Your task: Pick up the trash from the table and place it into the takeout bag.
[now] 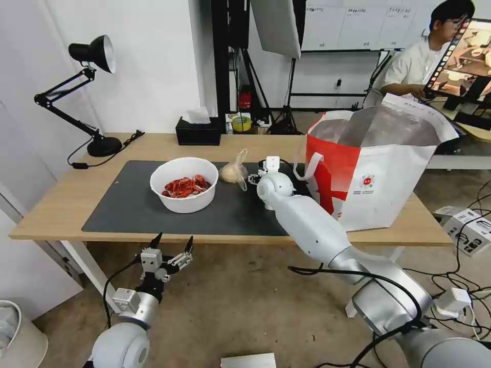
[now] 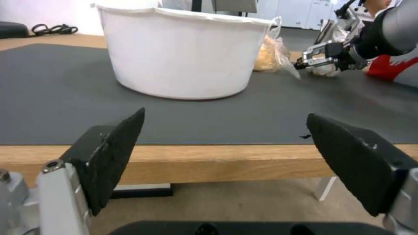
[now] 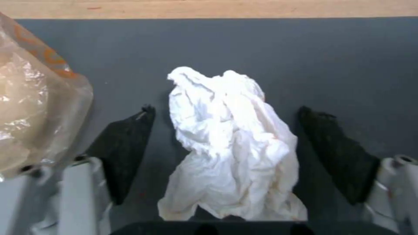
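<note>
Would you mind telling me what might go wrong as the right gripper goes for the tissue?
1. The open right gripper straddles the crumpled white tissue; one finger sits close to the knotted clear bag with beige lump and might snag its film.
2. The soft tissue could slip from a shallow pinch.
3. The tall white takeout bag stands close by; the arm could knock it.

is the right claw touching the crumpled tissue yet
Apart. The right wrist view shows dark mat on both sides between the open right claw fingers and the crumpled tissue.
</note>
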You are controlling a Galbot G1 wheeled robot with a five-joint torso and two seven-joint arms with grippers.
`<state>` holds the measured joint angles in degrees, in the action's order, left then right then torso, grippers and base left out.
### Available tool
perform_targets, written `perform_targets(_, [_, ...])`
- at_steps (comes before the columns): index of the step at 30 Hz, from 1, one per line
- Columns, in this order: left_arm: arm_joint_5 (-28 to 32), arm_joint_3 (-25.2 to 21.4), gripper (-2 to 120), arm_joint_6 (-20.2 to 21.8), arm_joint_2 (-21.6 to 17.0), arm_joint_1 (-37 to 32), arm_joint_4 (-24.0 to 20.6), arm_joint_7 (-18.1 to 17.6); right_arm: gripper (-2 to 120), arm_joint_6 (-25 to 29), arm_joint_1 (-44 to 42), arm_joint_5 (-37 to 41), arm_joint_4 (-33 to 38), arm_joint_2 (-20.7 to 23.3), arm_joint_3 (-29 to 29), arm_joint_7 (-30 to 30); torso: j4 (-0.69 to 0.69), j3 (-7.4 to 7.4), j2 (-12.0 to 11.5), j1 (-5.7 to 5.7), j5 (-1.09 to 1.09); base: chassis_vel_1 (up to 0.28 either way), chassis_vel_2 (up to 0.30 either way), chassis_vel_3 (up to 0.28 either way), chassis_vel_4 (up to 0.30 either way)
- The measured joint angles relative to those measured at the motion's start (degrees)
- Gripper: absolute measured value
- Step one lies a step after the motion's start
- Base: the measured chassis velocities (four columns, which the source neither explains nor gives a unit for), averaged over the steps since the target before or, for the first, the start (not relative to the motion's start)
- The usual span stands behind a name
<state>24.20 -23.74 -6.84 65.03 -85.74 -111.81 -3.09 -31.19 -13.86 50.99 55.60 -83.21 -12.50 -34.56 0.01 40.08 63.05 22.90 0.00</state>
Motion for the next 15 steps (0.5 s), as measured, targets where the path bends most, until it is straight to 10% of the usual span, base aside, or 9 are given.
perform_targets(15, [-0.1, 0.5, 100, 0.2, -0.1, 0.0, -0.4, -0.1, 39, 0.5, -1.5, 0.5, 2.1, 1.5, 0.3, -0.4, -0.06, 0.02, 0.0, 0.00, -0.01, 0.000, 0.000, 0.000, 0.000])
